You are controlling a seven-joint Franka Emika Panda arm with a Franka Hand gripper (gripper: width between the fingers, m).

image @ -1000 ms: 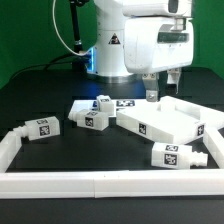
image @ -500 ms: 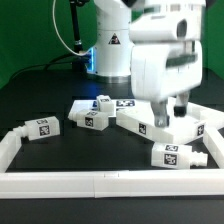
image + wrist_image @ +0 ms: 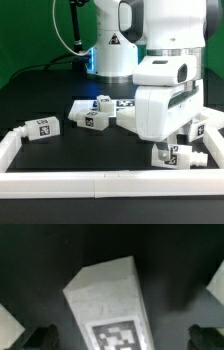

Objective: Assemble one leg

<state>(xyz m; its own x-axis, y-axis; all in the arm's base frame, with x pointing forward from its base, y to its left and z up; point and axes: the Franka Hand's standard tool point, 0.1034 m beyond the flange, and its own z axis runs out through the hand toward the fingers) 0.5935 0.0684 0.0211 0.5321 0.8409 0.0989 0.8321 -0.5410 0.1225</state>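
Wrist view has the leg (image 3: 108,308) lying flat on the black table (image 3: 40,258) between the fingers (image 3: 38,336) of the gripper (image 3: 122,337), which stand wide apart, one on each side and clear of it. Over the last second the arm (image 3: 165,100) has swung from above the tray (image 3: 208,124) and dropped low over this leg at the exterior view's right front, so a grasp looks close. From outside, the arm's bulk hides much of the tray. The leg's peg cannot be made out, and its tag (image 3: 118,333) is cut off at the wrist picture's edge
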